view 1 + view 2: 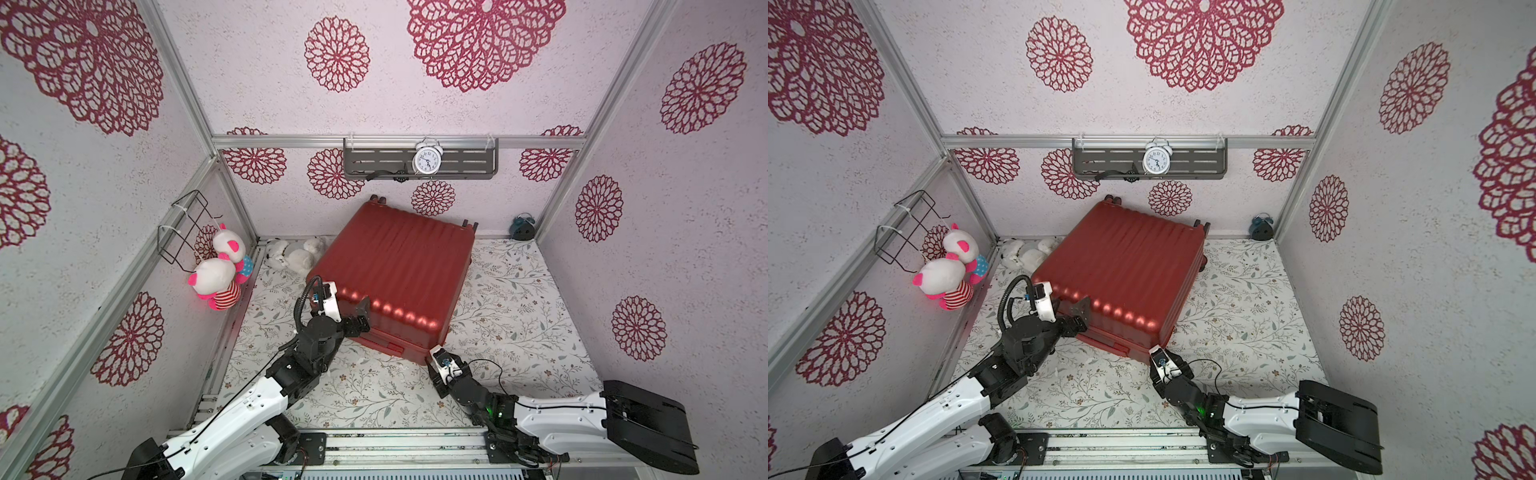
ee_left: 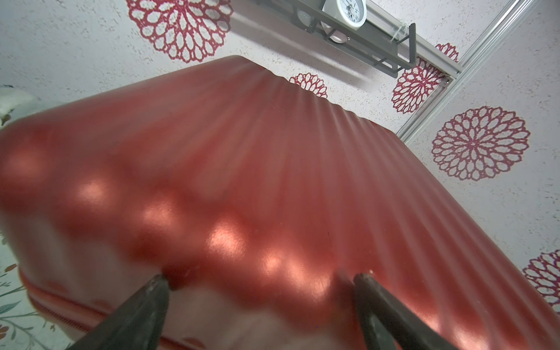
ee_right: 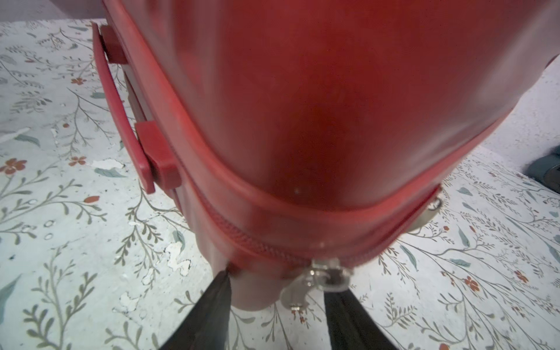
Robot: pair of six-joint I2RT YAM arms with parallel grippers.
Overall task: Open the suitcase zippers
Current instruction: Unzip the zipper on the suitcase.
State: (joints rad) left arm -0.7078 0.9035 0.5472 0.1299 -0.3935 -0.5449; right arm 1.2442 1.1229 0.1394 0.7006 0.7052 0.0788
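1. The left hand (image 1: pixel 362 315) is spread wide and grips nothing. Its tips rest against the near-left corner of the suitcase (image 1: pixel 399 270), on the rounded top edge. The shell there is glossy, ribbed hard plastic, so I judge the bare tips could skid across it and brace nothing.
2. The suitcase lies flat and skewed in the middle of the floral surface (image 1: pixel 519 311), toward its far edge, with its wheels (image 1: pixel 376 198) at the back wall. A smooth shell on a smooth sheet has little to hold it. A tug along the seam may drag or turn the whole case rather than run the slider.
3. The zipper (image 3: pixel 266 247) is a narrow red toothed track, shut, between raised red bands. It bends tightly round the case's near-right corner, which is where a slider is likeliest to bind.
4. The zipper pulls (image 3: pixel 318 277) are small shiny metal pieces bunched at that corner, with one tab dangling. They are thin, slick and free to swing, so a tab could pivot out of a pinch, or two could be caught together.
5. The right hand (image 3: pixel 278 283) has dark tapered fingers standing partly apart on either side of the pulls, not clamped on them. One fingertip (image 3: pixel 224 281) touches the shell below the seam, so a squeeze from here might land on plastic, not on a tab.
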